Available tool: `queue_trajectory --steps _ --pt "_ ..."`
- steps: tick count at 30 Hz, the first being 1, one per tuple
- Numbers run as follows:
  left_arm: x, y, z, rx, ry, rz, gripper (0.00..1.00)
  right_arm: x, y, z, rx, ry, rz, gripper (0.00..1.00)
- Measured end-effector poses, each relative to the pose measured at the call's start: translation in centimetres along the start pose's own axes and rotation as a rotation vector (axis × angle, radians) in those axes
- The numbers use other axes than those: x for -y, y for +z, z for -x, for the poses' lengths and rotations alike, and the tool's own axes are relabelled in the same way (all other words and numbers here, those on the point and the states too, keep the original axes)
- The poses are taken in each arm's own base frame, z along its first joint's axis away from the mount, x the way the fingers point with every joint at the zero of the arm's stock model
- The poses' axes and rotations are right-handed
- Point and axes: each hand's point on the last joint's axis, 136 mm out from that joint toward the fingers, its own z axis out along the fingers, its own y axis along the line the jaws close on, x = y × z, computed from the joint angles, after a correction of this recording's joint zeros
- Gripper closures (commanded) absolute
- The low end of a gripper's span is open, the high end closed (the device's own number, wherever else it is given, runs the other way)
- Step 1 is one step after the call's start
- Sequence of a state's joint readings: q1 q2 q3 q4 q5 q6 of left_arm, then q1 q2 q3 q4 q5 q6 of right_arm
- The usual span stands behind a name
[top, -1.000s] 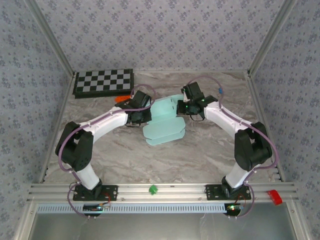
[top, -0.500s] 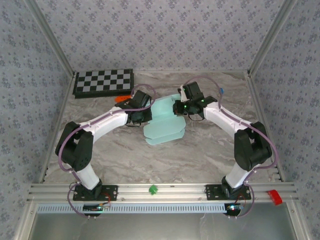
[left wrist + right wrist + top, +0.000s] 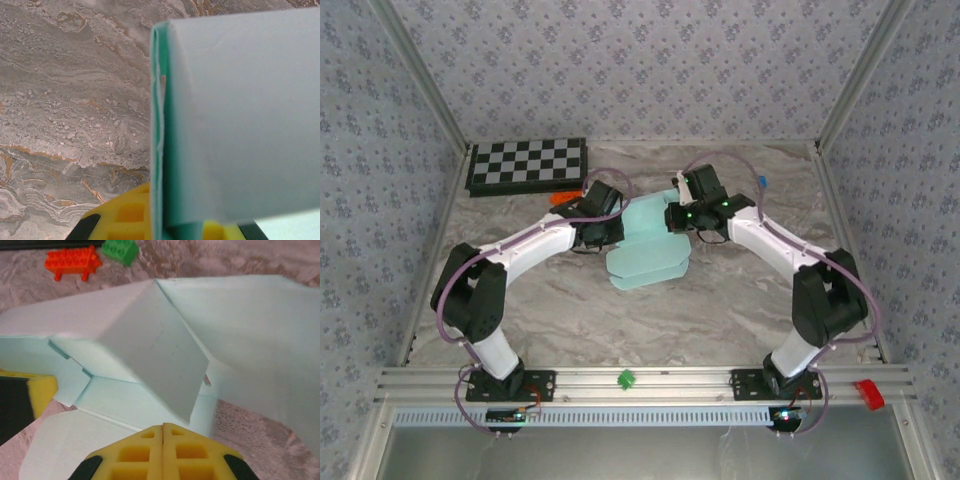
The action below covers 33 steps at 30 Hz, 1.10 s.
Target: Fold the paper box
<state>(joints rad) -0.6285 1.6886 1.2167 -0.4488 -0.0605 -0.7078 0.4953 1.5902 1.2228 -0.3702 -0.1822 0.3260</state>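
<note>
We see a grey-brown marbled table [image 3: 740,300], boxed in left, far and right by walls [image 3: 620,60] w/ small-flower wallpaper, metal posts in the corners. A black-and-white checkerboard [image 3: 527,164] lies in the far-left corner. An orange brick [image 3: 70,261] and a green brick [image 3: 120,250] sit just near of its right end. The paper box [image 3: 648,250], a pale mint sheet partly folded, lies mid-table btw. the two wrists, its rounded flaps flat toward the near side. The left gripper [image 3: 172,220] pinches a doubled edge of the box btw. its yellow pads. The right gripper [image 3: 163,440] has its pads pressed together w/ nothing seen btw. them, tips just below a raised, tilted panel; we can't tell if they touch it. Open marble runs from the sheet's near edge to the metal rail [image 3: 670,380] and along the right side, approx. the whole near half.
</note>
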Motion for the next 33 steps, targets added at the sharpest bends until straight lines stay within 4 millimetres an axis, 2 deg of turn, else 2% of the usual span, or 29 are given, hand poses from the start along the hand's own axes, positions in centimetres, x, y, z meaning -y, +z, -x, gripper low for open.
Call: queue_trajectory --steps 4,7,10,15,20,24,28,33 --pt "0.0 0.0 0.0 0.0 0.004 0.001 1.0 -0.3 -3.1 1.4 0.078 -0.032 -0.001 0.78" --pt "-0.1 0.0 0.0 0.002 0.011 0.003 1.0 0.4 -5.2 1.9 0.123 -0.036 -0.012 0.73" --pt "-0.1 0.0 0.0 0.002 0.019 0.003 1.0 2.0 -6.8 2.4 0.155 -0.019 -0.039 0.72" --pt "-0.1 0.0 0.0 0.002 0.031 0.003 1.0 6.3 -8.4 3.2 0.19 0.039 -0.095 0.69" --pt "0.0 0.0 0.0 -0.001 0.038 -0.001 1.0 9.9 -8.6 3.2 0.184 0.079 -0.109 0.6" --pt "0.1 0.0 -0.1 -0.006 0.045 -0.007 1.0 11.4 -7.1 3.0 0.151 0.06 -0.064 0.55" --pt "0.2 -0.2 0.0 -0.003 0.044 -0.013 1.0 11.2 -5.1 2.4 0.116 0.001 0.005 0.53" --pt "0.4 -0.6 0.1 0.004 0.044 -0.02 1.0 10.1 -4.2 2.2 0.133 -0.101 0.083 0.51"
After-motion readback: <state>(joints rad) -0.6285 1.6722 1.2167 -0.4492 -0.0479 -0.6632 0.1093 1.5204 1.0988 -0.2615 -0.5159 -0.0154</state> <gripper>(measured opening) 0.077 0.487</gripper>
